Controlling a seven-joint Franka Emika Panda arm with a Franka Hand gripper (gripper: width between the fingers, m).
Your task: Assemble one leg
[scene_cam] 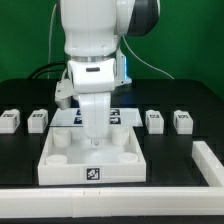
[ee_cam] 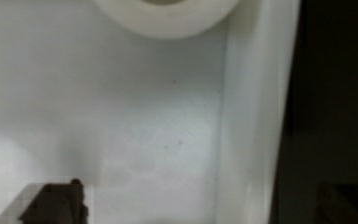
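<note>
Several legs, small white blocks with tags, lie in a row on the black table: two at the exterior view's left and two at its right. None shows in the wrist view. My gripper is low over the far side of the large white tray. In the wrist view the gripper is open and holds nothing. One dark finger is over the tray floor. The other is faint over the dark table, with the tray's rim between them. A round corner socket lies ahead.
The marker board lies behind the tray, partly hidden by the arm. A long white raised bar runs along the exterior view's right and front edge of the table. Cables hang behind the arm.
</note>
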